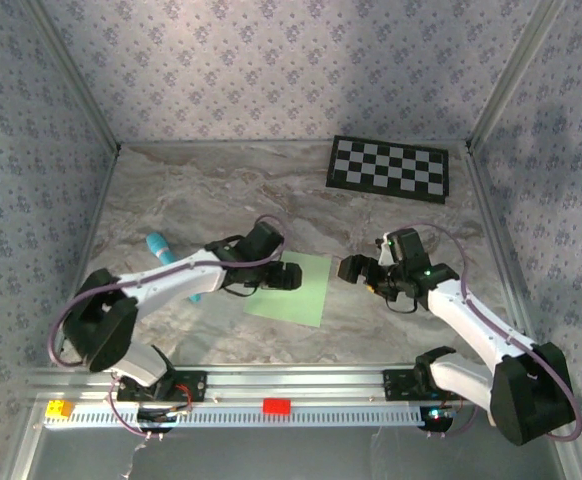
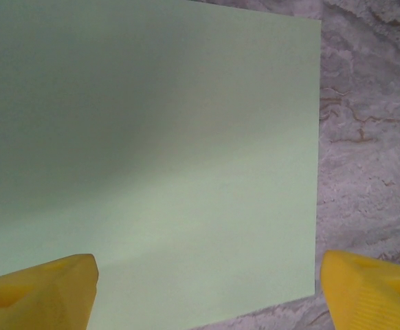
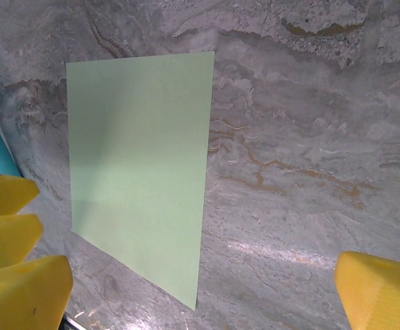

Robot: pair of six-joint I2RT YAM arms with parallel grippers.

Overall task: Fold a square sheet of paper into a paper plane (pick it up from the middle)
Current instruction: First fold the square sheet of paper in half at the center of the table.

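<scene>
Checkerboard far right. Cyan stick left of the paper, partly under the left arm. Square sheet of paper flat on table, near centre. Left gripper over its left edge, jaws apart, holding nothing. Right gripper just right of it, jaws wide, empty.

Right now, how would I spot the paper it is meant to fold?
Start at the marbled table, look to its middle, nearer the front edge. The square sheet of paper lies flat there: plain pale green, unlike the black-and-white checkerboard behind or the blue stick.
</scene>
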